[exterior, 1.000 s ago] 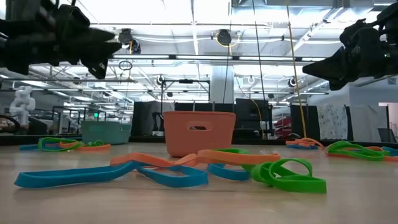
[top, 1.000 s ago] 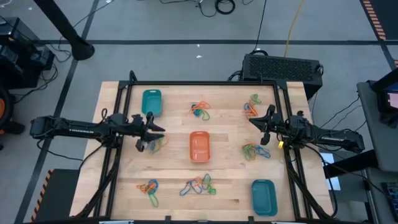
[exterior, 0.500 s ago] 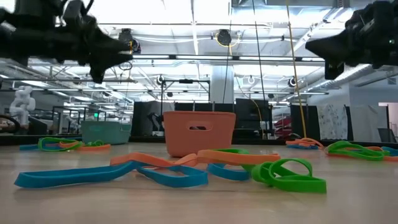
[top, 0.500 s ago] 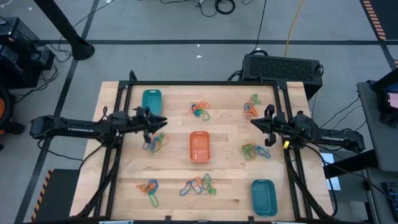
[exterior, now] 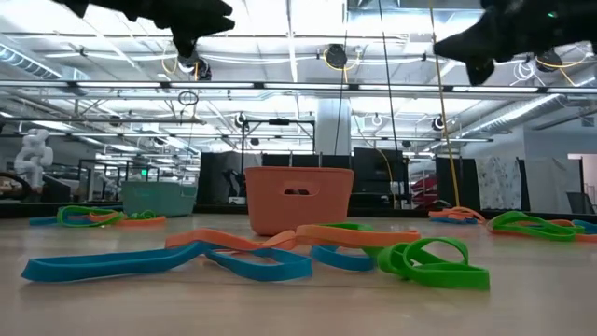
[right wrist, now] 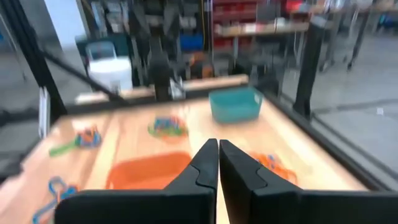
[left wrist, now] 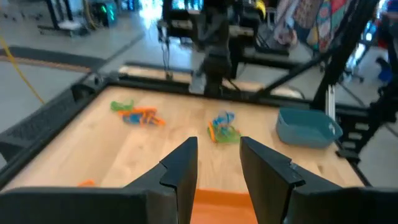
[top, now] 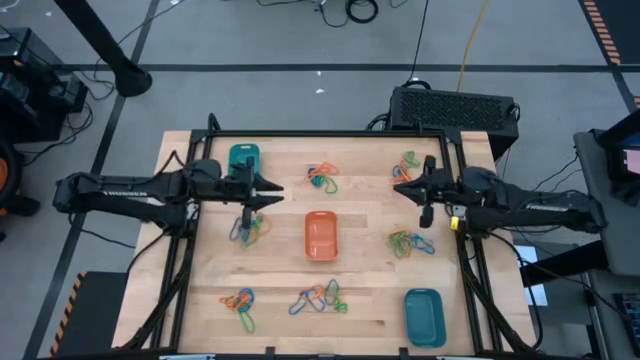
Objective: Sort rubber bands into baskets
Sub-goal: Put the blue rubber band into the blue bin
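1. We see the wooden table (top: 360,300) spread under both arms, each claw held up in the air above it.
2. Our left gripper (top: 268,192) hangs with its fingers (left wrist: 180,171) parted by a clear gap and nothing between them. The right gripper (top: 400,189) has its fingers (right wrist: 208,165) pressed together, also empty.
3. The orange basket (top: 320,235) sits between the two claws, a little nearer the table's front edge than either.
4. One teal basket (top: 243,162) lies just behind the left claw; the other teal basket (top: 423,315) is well in front of the right claw.
5. Rubber bands lie in loose piles: one pile (top: 248,230) just below the left claw, one (top: 410,242) in front of the right claw, one (top: 405,170) just behind it, and another (top: 321,179) between the claws.
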{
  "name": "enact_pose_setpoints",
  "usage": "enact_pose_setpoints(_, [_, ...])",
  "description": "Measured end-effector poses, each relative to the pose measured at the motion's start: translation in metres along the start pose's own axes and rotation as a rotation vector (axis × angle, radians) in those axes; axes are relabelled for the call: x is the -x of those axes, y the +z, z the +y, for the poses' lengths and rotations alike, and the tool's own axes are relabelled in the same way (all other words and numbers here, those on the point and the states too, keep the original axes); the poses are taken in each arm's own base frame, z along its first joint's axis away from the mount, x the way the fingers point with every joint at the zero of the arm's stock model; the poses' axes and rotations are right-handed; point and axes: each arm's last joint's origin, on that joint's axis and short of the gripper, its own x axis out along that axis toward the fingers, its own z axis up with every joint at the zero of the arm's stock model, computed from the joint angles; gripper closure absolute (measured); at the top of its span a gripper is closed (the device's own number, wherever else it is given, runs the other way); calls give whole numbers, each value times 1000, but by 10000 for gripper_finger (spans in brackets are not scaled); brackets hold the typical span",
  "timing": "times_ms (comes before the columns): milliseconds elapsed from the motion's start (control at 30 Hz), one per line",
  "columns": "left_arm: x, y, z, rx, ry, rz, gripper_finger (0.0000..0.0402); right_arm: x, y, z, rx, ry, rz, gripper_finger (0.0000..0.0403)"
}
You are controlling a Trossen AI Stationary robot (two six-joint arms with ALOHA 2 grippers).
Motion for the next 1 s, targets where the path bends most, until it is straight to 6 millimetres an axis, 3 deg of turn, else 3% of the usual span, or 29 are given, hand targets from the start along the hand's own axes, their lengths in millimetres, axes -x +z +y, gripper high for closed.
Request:
enact_pose_setpoints(267, [-27,-8,-16,-12,-48,171,274,-36,37,14,58,38,265,367])
enact_pose_setpoints(467, [-46,-24,-37,-26,-103,238,274,-59,45,32,8,65,490,345])
enact_pose_setpoints(800, [-70,-42,-79,-119,-85,195,274,-76,6,68,-171,41,959,339])
enact_pose_setpoints(1000, [-91,-55,-87,-173,-88,162,274,-80,-28,80,-188,-53,1156,339])
